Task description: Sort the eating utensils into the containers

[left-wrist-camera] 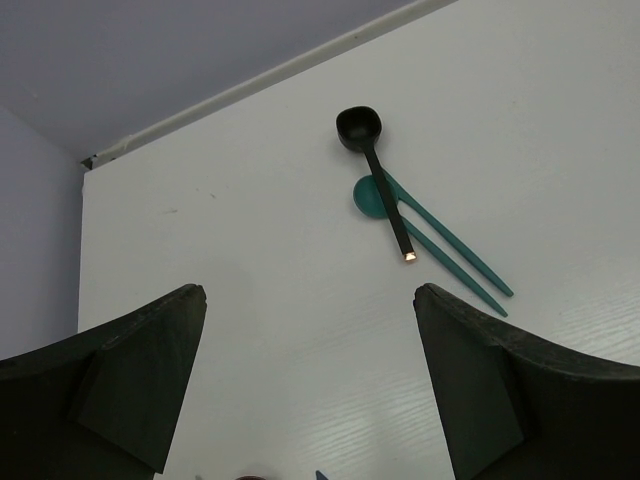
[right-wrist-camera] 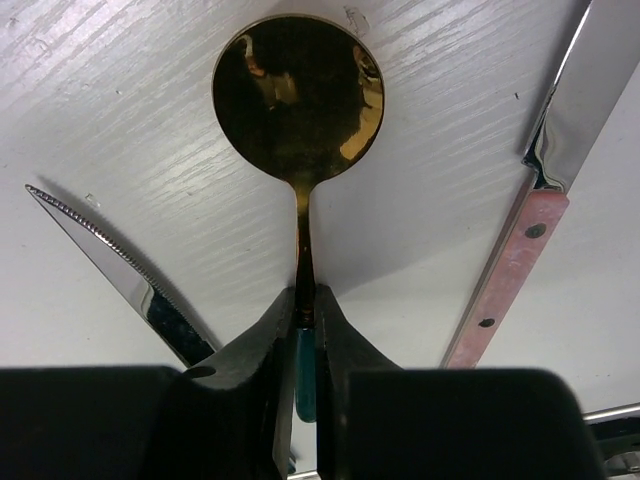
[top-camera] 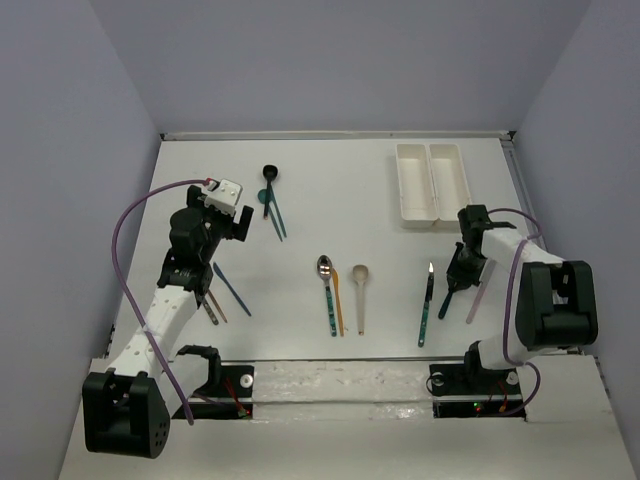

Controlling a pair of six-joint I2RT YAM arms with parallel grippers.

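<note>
Right pincer [right-wrist-camera: 303, 312] low, angled down, clamped on copper spoon [right-wrist-camera: 298, 100]

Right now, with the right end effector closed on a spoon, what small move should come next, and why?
Probably lift the right end effector straight up: it pinches the copper-bowled, teal-handled spoon at the neck, a serrated steel knife and a pink-handled knife lie close either side, and the joined white plastic trays stand farther back.

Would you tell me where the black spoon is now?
The black spoon lies back-left in the top view, across a teal spoon, just beyond the left pincer.
</note>
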